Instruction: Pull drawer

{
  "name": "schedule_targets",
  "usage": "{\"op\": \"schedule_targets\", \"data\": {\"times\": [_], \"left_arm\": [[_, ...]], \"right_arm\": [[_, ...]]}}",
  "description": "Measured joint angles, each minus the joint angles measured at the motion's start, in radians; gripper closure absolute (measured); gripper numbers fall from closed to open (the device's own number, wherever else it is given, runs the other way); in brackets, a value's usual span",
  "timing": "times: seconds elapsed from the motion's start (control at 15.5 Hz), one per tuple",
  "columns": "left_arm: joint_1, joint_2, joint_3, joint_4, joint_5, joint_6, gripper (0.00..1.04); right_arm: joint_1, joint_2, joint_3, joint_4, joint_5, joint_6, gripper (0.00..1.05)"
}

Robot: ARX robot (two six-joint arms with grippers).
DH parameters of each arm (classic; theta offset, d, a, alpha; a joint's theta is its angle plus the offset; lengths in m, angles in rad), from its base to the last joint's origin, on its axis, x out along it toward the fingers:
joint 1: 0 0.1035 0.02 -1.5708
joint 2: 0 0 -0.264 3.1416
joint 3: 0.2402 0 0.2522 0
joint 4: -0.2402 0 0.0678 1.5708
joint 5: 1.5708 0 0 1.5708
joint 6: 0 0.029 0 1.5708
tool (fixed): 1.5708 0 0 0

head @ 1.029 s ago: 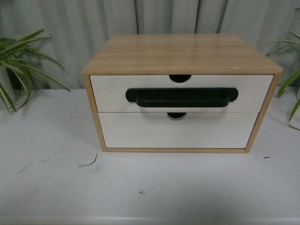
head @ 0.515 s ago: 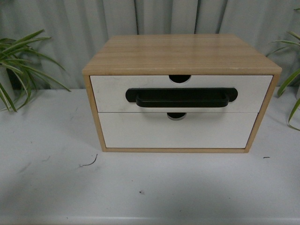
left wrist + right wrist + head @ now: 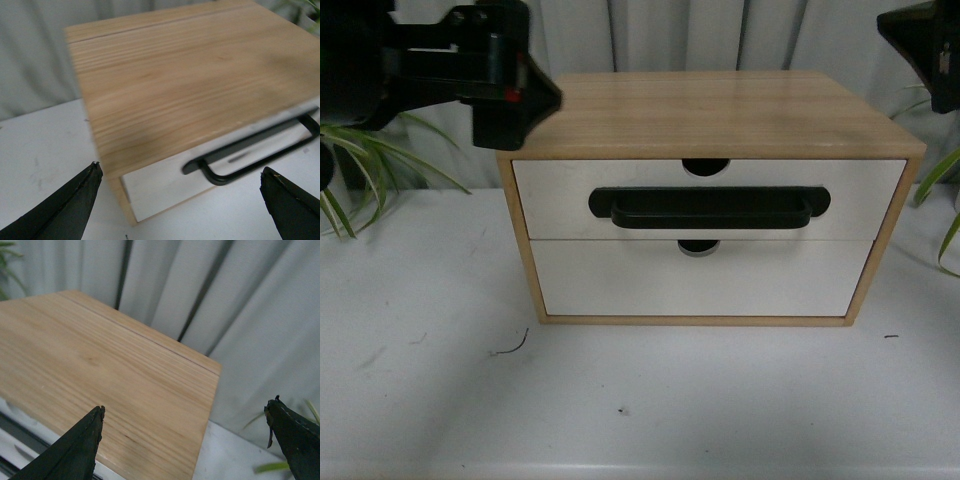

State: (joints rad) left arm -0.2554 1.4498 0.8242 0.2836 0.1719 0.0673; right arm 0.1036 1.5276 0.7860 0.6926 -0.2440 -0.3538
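The drawer [image 3: 560, 200] sits shut in the upper slot of a wooden cabinet [image 3: 710, 110], its black bar handle [image 3: 710, 208] showing whole across the white front, below the notch [image 3: 705, 166]. Beneath it is a plain white drawer front [image 3: 700, 280]. The cabinet stands on a white bench [image 3: 620, 400], where a small dark scrap [image 3: 510, 345] lies near its left corner. Plants [image 3: 360, 150] flank it, with a grey curtain [image 3: 650, 35] behind. The left gripper [image 3: 180, 169] hangs above the cabinet's left front corner, hiding part of the top's left edge in the front view, jaws spread wide; its wrist view is blurred. The right gripper [image 3: 186, 405], cut off in the front view, hangs over the cabinet top, jaws also wide.
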Motion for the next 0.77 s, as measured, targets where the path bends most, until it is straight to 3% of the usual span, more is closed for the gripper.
{"op": "schedule_targets", "data": {"times": [0.19,0.32,0.45,0.64,0.77], "left_arm": [[-0.057,0.079,0.203,-0.306,0.139,0.293,0.07],[-0.077,0.143,0.326,-0.547,0.153,0.483,0.07],[-0.108,0.183,0.396,-0.687,0.148,0.603,0.07],[-0.149,0.257,0.46,-0.727,0.134,0.654,0.07],[-0.169,0.285,0.465,-0.719,0.13,0.665,0.07]], "right_arm": [[-0.031,0.019,0.087,-0.212,-0.223,-0.313,0.06],[-0.055,0.043,0.154,-0.418,-0.344,-0.601,0.06],[-0.066,0.071,0.22,-0.598,-0.373,-0.864,0.06],[-0.064,0.112,0.262,-0.795,-0.373,-1.181,0.06],[-0.05,0.143,0.263,-0.832,-0.352,-1.309,0.06]]}}
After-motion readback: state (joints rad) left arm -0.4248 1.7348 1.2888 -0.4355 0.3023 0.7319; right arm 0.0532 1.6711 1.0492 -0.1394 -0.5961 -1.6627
